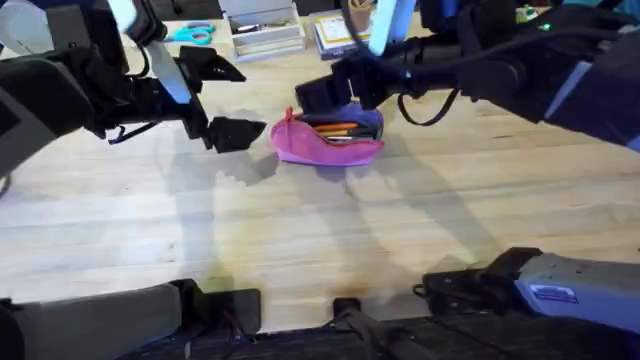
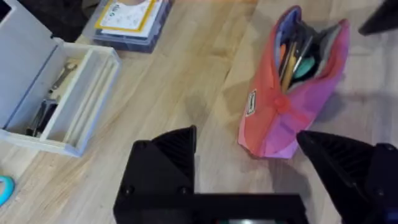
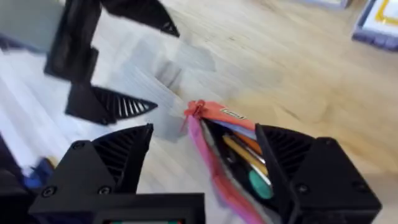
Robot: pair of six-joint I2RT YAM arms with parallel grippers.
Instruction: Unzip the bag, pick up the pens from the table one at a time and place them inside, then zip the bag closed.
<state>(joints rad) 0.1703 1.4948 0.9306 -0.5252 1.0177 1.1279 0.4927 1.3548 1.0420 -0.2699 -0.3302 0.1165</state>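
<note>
The pink bag (image 1: 327,138) lay on the light wooden worktop (image 1: 300,240), a little beyond its middle, with its zipper undone and its mouth gaping. Pens (image 1: 338,128) lay packed lengthwise inside; orange and dark barrels could be told apart, and the left wrist view added a teal shape among them (image 2: 303,67), but how many there were could not be made out. A small white label (image 2: 250,102) sat on the bag's side near its closed end, where the fabric gathered into a knot-like tab (image 2: 283,104).

The left gripper (image 1: 222,98) hung just beside that closed end, apart from it, its black fingers (image 1: 238,132) spread wide and holding nothing. The right gripper (image 1: 340,92) stood over the middle of the bag, its fingers wide too, straddling the open mouth in its own wrist view (image 3: 205,171) without pinching the fabric. From overhead its lower finger was in plain sight, held above the bag without touching it.

Further back, blue-handled scissors (image 1: 192,34) lay partly hidden behind the left arm. An open grey box (image 2: 59,102) held small metal pieces too dim to name, and a clear case with a yellow-edged card (image 2: 127,18) was cut off at the edge.
</note>
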